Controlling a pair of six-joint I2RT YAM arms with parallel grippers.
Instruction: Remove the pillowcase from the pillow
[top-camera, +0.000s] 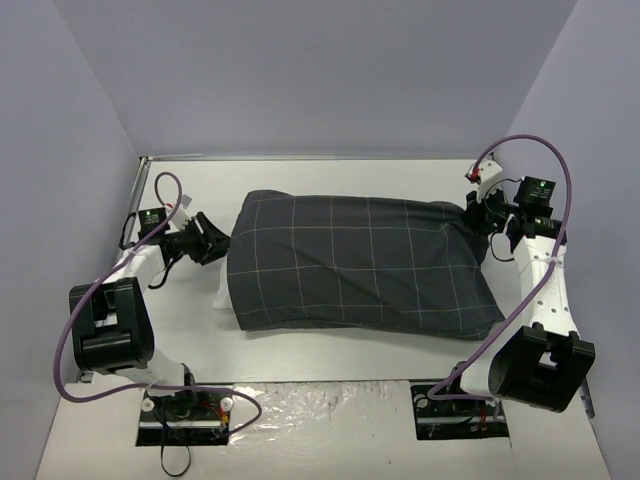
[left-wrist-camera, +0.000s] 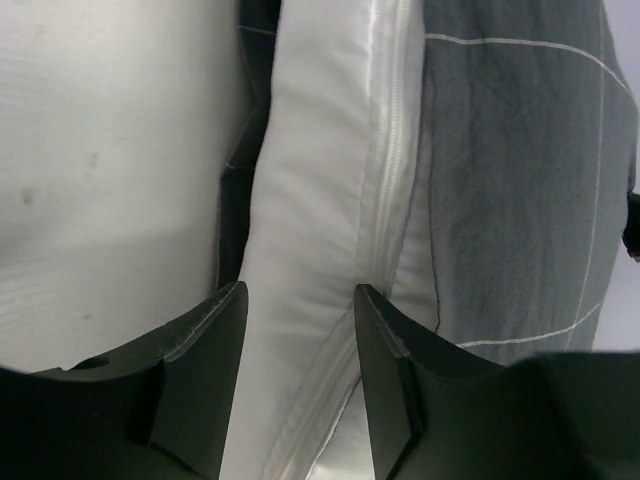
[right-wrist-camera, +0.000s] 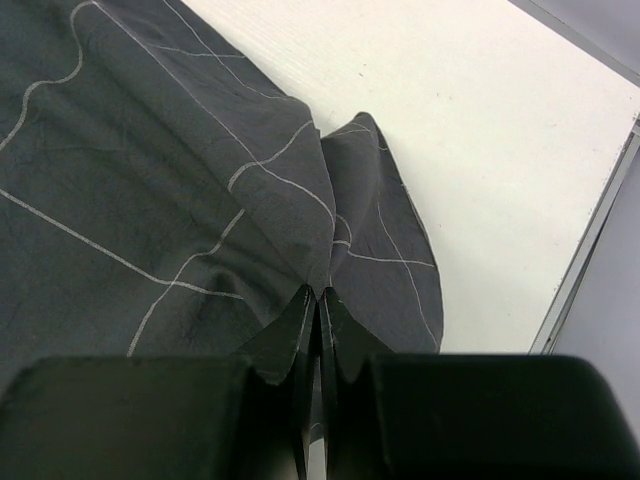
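pillowcase (top-camera: 360, 265) lies across the white table (top-camera: 330, 180), long axis left to right. pillow (top-camera: 219, 293) is inside it, only its white end poking out of the mouth at the left. left gripper (top-camera: 212, 240) sits at that end, jaws spread, zip seam (left-wrist-camera: 385, 180) straight ahead of the gap; no grip seen. right gripper (top-camera: 478, 215) is at the far-right corner, jaws pressed together on a peak of checked cloth. judgement: left arm is nearer the pillow and should hold it; right draws the case off rightward.
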